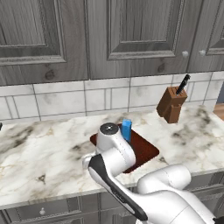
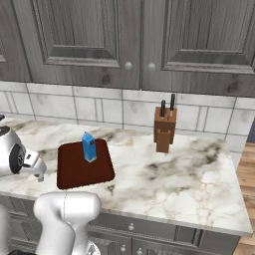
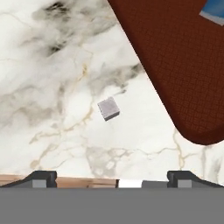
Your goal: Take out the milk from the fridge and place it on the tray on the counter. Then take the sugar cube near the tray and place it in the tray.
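Your pincer [image 3: 112, 177] hangs spread wide over the worktop [image 3: 52, 65] with nothing between its tips; the sugar cube [image 3: 108, 108] lies on the bare marble at 12 o'clock from it, apart from both fingers; the tray [image 3: 175, 65] sits near the cube at 2 o'clock; the milk [image 2: 89, 146] stands upright on the tray; a knife block [image 2: 165, 129] stands well apart at the tiled wall.
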Tool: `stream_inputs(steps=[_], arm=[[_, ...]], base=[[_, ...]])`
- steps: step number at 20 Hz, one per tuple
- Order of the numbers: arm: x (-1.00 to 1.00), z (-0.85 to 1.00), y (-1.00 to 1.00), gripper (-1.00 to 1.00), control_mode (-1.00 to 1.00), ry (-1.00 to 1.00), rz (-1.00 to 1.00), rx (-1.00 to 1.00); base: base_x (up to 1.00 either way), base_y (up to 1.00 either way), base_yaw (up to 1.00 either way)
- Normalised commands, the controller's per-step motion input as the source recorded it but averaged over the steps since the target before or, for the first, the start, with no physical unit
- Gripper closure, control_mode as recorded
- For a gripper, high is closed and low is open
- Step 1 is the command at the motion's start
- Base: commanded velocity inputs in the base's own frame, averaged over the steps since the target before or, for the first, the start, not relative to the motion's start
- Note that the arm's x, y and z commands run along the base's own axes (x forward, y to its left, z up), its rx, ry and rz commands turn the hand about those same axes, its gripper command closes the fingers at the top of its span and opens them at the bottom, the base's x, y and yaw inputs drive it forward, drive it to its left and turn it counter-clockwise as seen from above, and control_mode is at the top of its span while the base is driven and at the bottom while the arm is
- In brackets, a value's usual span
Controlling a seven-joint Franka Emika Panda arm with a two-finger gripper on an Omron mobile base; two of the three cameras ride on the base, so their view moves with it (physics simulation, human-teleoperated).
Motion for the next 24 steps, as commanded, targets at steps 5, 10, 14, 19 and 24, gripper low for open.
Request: stream_inputs(steps=[5, 10, 14, 19, 24], arm=[[0.08, -0.15, 0.18, -1.0, -1.0, 0.0, 0.14, -0.08], [0.17, -0.18, 0.03, -1.0, -1.0, 0.0, 0.18, -0.05], [0.16, -0.07, -0.09, -1.0, -1.0, 0.0, 0.18, 0.0], [0.24, -0.15, 0.0, -1.0, -1.0, 0.06, 0.09, 0.01], [0.23, -0.2, 0.0, -1.0, -1.0, 0.11, 0.0, 0.03]], base=[[0.0, 0.0, 0.0], [0.0, 0.0, 0.0], [0.0, 0.0, 0.0], [0.0, 0.0, 0.0], [0.0, 0.0, 0.0]])
